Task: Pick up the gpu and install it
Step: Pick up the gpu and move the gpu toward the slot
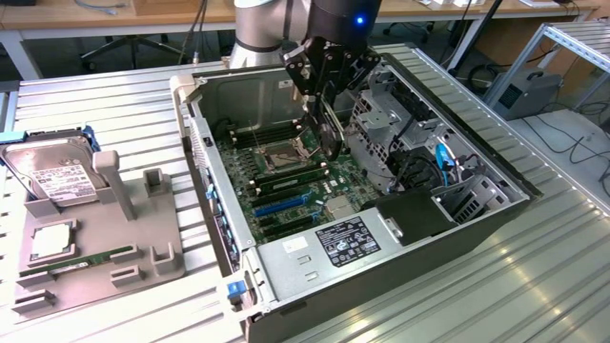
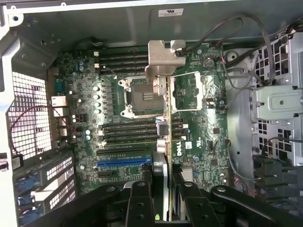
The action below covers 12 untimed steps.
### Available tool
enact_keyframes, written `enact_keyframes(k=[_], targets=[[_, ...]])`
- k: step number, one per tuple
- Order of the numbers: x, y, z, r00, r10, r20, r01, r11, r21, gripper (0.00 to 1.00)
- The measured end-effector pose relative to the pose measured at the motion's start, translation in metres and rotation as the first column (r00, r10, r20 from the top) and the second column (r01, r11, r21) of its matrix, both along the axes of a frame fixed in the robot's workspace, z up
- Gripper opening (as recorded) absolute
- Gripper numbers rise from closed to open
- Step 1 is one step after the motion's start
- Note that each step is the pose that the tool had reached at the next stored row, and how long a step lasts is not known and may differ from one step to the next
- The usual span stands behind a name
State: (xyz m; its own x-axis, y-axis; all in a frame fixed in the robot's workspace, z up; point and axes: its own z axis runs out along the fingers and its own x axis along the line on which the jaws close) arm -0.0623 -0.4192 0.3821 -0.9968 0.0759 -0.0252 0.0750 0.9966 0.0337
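GPU [image 2: 163, 137] clamped edge-on in the gripper [image 2: 163, 201], board [image 2: 118, 118] below it; any tilt risks jamming against the slot edge.

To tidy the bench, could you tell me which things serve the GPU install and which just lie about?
In use: gpu, held in the gripper; open computer case; motherboard.
Lying about: hard drive, RAM stick, grey holder.

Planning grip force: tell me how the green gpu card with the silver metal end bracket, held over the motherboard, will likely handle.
The green gpu card is probably stiff: it hangs straight, edge-on, in the gripper. Its silver end bracket likely makes that end heavier, so it may pivot.
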Motion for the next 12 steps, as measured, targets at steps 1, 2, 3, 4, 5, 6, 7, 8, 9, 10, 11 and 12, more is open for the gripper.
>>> enact_keyframes(k=[1, 2, 3, 4, 5, 6, 7, 8, 9, 10, 11, 12], targets=[[0.0009, 0.0000, -0.0004, 1.0000, 0.000, 0.0000, 0.000, 1.0000, -0.0001, 0.27], [0.0016, 0.0000, -0.0007, 1.0000, 0.000, 0.0000, 0.000, 1.0000, -0.0002, 0.27], [0.0027, 0.0000, -0.0011, 1.0000, 0.000, 0.0000, 0.000, 1.0000, -0.0004, 0.27], [0.0035, 0.0000, -0.0015, 1.0000, 0.000, 0.0000, 0.000, 1.0000, -0.0005, 0.27], [0.0042, 0.0000, -0.0018, 1.0000, 0.000, 0.0000, 0.000, 1.0000, -0.0007, 0.27], [0.0047, 0.0000, -0.0021, 1.0000, 0.000, 0.0000, 0.000, 1.0000, -0.0008, 0.27], [0.0050, 0.0001, -0.0024, 1.0000, 0.000, 0.0000, 0.000, 1.0000, -0.0011, 0.27], [0.0051, 0.0001, -0.0025, 1.0000, 0.000, -0.0001, 0.000, 1.0000, -0.0013, 0.27], [0.0052, 0.0002, -0.0026, 1.0000, 0.000, -0.0001, 0.000, 1.0000, -0.0014, 0.27], [0.0052, 0.0002, -0.0026, 1.0000, 0.000, 0.0000, 0.000, 1.0000, -0.0013, 0.27], [0.0052, 0.0002, -0.0026, 1.0000, 0.000, 0.0000, 0.000, 1.0000, -0.0014, 0.27], [0.0052, 0.0002, -0.0027, 1.0000, 0.000, 0.0000, 0.000, 1.0000, -0.0013, 0.27]])
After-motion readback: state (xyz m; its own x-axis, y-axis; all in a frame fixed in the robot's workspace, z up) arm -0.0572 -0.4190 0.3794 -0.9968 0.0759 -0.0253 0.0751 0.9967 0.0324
